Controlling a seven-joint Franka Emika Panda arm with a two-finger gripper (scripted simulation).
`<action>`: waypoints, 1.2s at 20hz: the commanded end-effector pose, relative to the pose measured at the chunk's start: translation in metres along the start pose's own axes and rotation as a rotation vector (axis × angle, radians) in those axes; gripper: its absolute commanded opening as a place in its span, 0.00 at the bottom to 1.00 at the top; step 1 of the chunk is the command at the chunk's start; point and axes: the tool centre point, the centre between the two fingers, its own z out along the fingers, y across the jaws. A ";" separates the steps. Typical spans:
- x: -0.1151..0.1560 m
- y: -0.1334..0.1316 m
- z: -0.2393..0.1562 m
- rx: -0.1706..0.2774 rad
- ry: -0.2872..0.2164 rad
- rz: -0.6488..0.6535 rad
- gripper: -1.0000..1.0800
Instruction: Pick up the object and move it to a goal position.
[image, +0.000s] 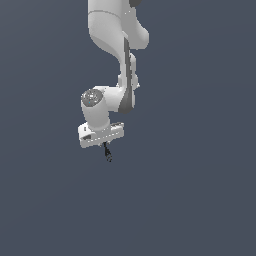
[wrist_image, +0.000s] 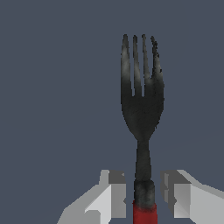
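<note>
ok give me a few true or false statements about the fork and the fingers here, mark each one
1. The object is a dark fork with four tines. True.
2. The fork's handle end is blue. False: the end between the fingers is red.
3. The fork's handle sits between the two fingers of the gripper. True, though the wrist view does not settle whether they press on it.
4. In the exterior view the fork lies far from the arm. False: it hangs just under the gripper.
5. A second utensil lies beside the fork. False: only one fork shows.
</note>
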 end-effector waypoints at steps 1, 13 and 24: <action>0.011 0.010 -0.015 0.000 0.000 0.000 0.00; 0.063 0.060 -0.081 0.000 0.000 0.001 0.00; 0.092 0.086 -0.115 0.000 0.000 0.002 0.00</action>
